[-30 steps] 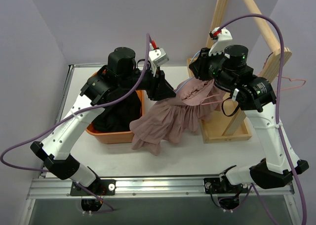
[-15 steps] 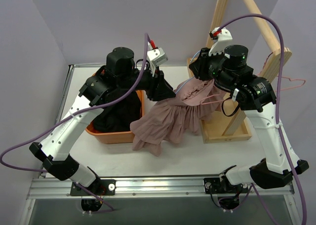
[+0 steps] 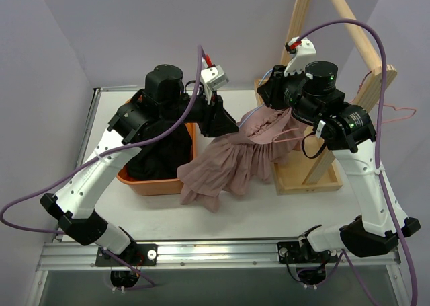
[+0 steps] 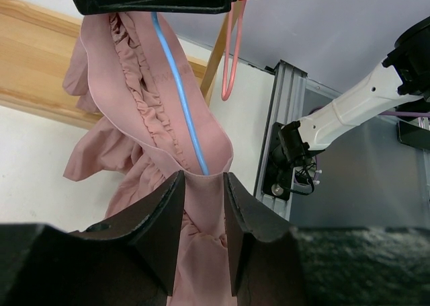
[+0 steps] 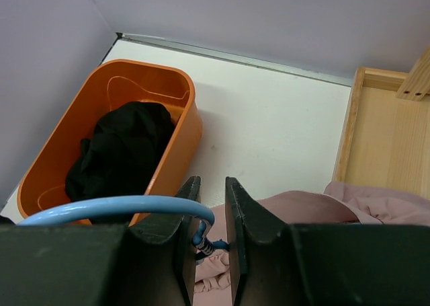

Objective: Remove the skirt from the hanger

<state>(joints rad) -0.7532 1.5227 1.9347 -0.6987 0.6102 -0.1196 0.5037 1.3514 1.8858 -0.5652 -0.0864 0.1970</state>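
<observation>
Across the white surface we see the wooden stand at 3 o'clock of the pink skirt. The skirt hangs mid-surface, its hem pooling toward 7. An orange tub sits at its 9 o'clock with black cloth inside. The blue hanger threads the waistband. The left claw is part open around the skirt, and the right claw is clamped on the hanger.

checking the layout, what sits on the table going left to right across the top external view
orange bin → pink skirt → wooden rack base
</observation>
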